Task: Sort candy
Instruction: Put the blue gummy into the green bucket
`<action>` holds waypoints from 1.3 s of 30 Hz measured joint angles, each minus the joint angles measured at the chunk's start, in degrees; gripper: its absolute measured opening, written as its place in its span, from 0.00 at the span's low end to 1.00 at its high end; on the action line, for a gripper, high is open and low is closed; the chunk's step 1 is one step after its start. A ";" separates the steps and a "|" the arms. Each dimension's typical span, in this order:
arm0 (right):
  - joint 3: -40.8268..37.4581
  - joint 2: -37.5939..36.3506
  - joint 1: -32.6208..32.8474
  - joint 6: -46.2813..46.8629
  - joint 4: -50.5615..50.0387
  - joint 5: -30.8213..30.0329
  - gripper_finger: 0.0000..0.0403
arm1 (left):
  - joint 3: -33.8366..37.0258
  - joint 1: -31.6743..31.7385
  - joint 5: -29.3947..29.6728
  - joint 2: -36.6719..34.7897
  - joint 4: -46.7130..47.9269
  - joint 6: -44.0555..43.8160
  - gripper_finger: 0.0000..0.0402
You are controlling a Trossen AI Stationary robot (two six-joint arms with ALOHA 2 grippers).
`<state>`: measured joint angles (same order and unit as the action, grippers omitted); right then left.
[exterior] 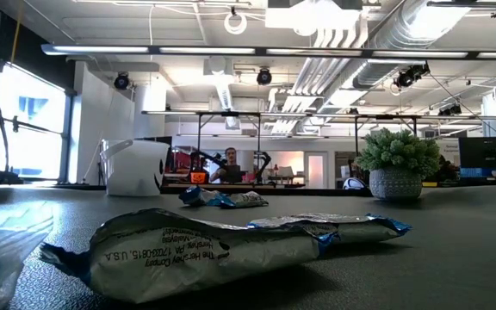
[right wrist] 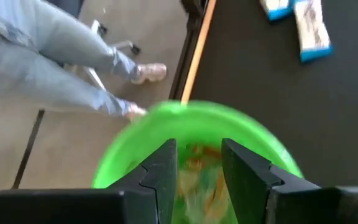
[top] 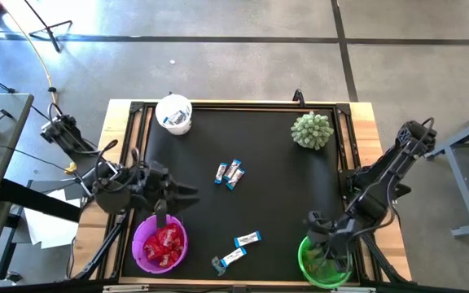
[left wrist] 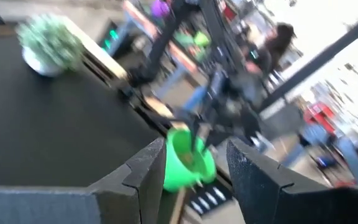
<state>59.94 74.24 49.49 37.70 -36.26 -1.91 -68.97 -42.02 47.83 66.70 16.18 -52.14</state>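
**Candy spread on the black counter, both end effectors over bowls**

At the near left, the left end effector (top: 163,213) hangs over the purple bowl (top: 141,252), its fingers apart with nothing between them. That bowl holds a heap of shiny red packets (top: 163,244). At the far left stands a white cup (top: 175,114) with something blue and white inside.

Near the middle of the counter (top: 275,187), three blue-and-white mini bars (top: 230,172) lie close together, their long axes running roughly near to far with a slight tilt. Nearer the front edge, two more blue-and-white bars (top: 247,239) lie apart, long axes mostly left to right and slanted. In the low view the closest wrapper (exterior: 222,245) lies flat and crumpled, its print reading "U.S.A." and "The Hershey Company".

At the far right sits a spiky green plant (top: 312,130) in a pot. At the near right, the right end effector (top: 330,246) hovers over the green bowl (top: 309,264), fingers parted and empty; blurred greenish and brownish candy (right wrist: 197,171) lies in that bowl.
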 joint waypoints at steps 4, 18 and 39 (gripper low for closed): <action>0.00 0.00 -3.39 -3.07 4.05 -0.02 0.30 | 0.00 0.00 -6.74 1.46 0.05 -1.25 0.39; 0.04 2.06 -14.52 -5.01 21.30 -0.10 0.30 | 0.00 -0.47 -21.38 2.71 1.96 1.68 0.39; 0.04 6.84 -15.04 13.98 29.69 -0.61 0.30 | 0.00 7.30 -47.23 7.59 9.67 27.58 0.39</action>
<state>59.99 81.08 34.45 51.68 -6.57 -2.52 -68.97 -34.72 0.60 74.29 25.85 -24.56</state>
